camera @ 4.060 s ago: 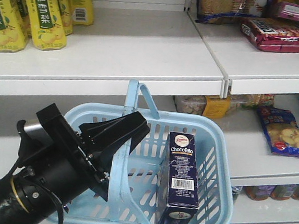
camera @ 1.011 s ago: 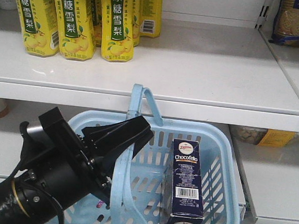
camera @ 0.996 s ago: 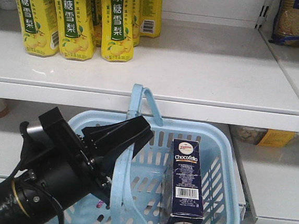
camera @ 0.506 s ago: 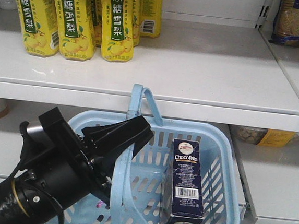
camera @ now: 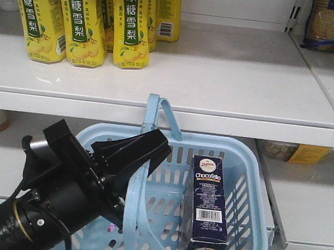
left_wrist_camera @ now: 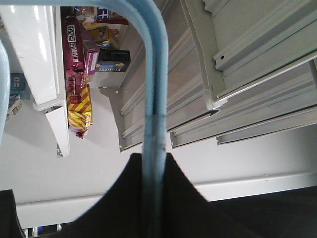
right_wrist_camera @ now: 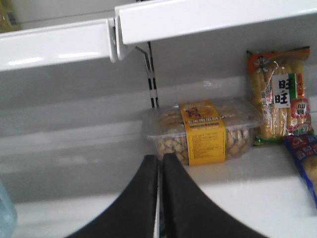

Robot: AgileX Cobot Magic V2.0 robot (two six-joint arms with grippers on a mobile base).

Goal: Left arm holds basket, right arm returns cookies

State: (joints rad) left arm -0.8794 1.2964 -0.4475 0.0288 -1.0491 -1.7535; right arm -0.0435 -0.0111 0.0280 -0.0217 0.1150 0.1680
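Currently gripped: my left gripper [camera: 155,145] has its fingers clamped on both arched handles [left_wrist_camera: 154,109] of the basket [camera: 242,152]. The handles run straight up between them.
Right gripper [right_wrist_camera: 159,162]: fingers pressed together with nothing between them. It faces a shelf [right_wrist_camera: 208,15] bay holding a clear snack tub [right_wrist_camera: 203,133], outside the basket and partly in the front view.
Cookies [camera: 208,206]: upright inside the basket against its right wall, barcode side towards the front camera.
Risk, tilt: I hold both handles together. A push on the basket's right side would likely swing it and tip the cookies over.
Risk, entry: the right fingers must spread before descending. If they arrive pressed together, they would knock the cookies flat instead of pinching them.
Risk, snag: both raised handles meet in my left gripper and could catch the right wrist.
Materials: the basket is smooth light blue moulded plastic with slotted walls, probably slippery under my fingers. The cookies are in glossy dark navy card, rectangular and sharp-edged, and the narrow faces suit a pinch.
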